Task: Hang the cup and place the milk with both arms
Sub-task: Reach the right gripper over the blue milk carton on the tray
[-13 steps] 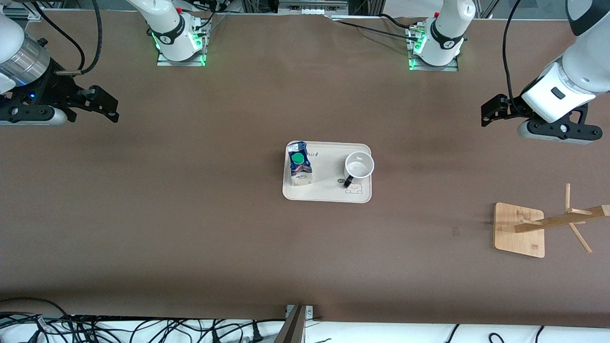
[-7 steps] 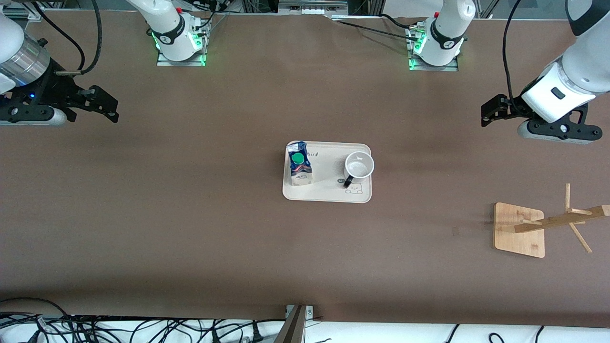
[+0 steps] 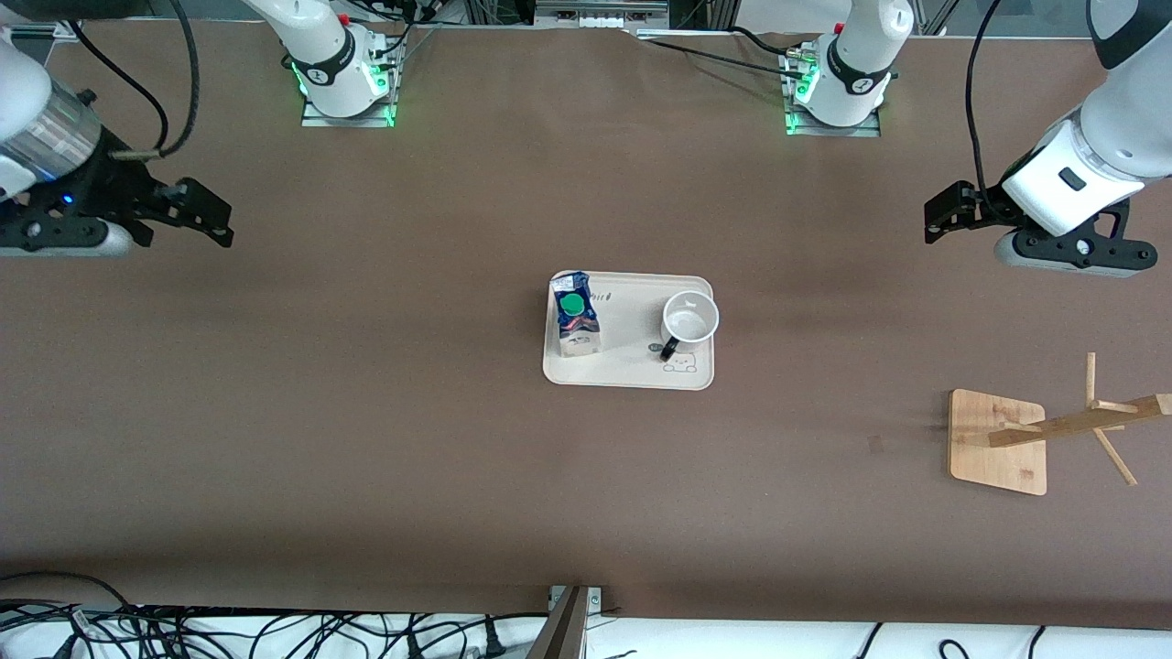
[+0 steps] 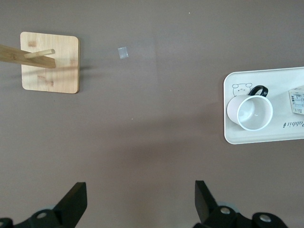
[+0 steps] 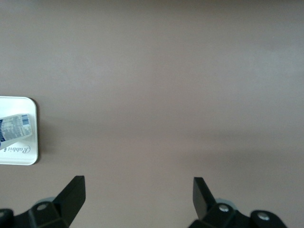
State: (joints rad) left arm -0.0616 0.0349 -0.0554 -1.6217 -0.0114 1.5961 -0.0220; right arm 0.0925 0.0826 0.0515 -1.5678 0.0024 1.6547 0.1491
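Observation:
The white cup [image 3: 689, 321] with a black handle stands upright on a cream tray [image 3: 632, 371] in the middle of the table. The blue and white milk [image 3: 574, 325] with a green cap stands on the same tray, toward the right arm's end. In the left wrist view the cup [image 4: 249, 112] sits on the tray [image 4: 237, 137]. The right wrist view shows the milk [image 5: 15, 126] at the tray's edge. My left gripper [image 3: 941, 218] is open and empty, up over bare table. My right gripper [image 3: 206, 215] is open and empty over bare table.
A wooden cup rack with pegs [image 3: 1067, 427] stands on a square bamboo base [image 3: 996, 441] toward the left arm's end, nearer the camera than the tray. It also shows in the left wrist view [image 4: 50, 61]. Cables lie along the table's front edge.
My right gripper has shifted slightly toward the middle of the table. The left arm, cup and milk have not moved.

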